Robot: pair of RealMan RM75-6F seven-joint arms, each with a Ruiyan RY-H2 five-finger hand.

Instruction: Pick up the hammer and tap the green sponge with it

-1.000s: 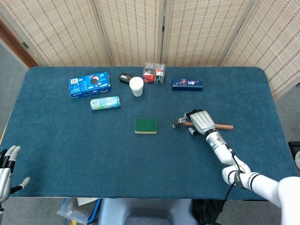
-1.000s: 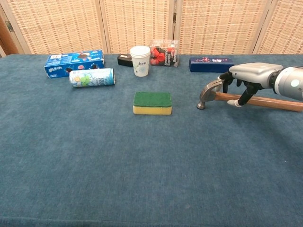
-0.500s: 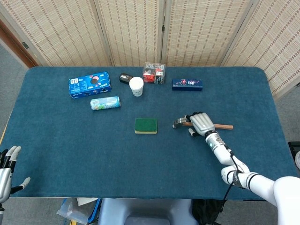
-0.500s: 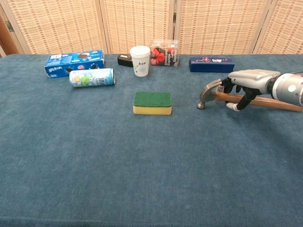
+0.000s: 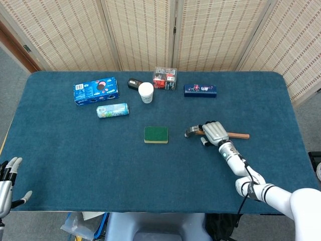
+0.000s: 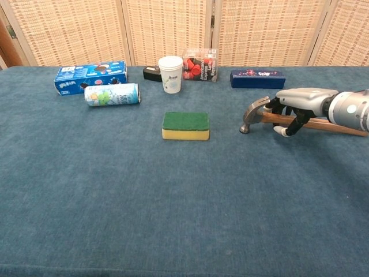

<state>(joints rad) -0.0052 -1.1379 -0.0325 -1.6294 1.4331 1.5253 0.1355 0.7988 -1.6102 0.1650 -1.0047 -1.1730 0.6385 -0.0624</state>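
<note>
The right hand (image 6: 300, 105) lies over the hammer (image 6: 256, 113) near its head, fingers curled round the wooden handle; whether it grips firmly, I cannot tell. Head-heavy and stiff, the hammer lies right of the soft, light sponge (image 6: 185, 124), well apart.

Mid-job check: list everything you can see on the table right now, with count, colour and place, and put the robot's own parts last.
hammer: one, metal head, wooden handle, right of centre
green sponge: one, green over yellow, centre
paper cup: one, white, back centre
can: one, light blue-green, lying back left
cookie box: one, blue, back left
clear box: one, red items inside, back centre
dark blue box: one, back right
small black object: one, left of cup
right robot hand: silver, over hammer handle, fingers curled around it
left robot hand: silver, off the near left edge, fingers apart
</note>
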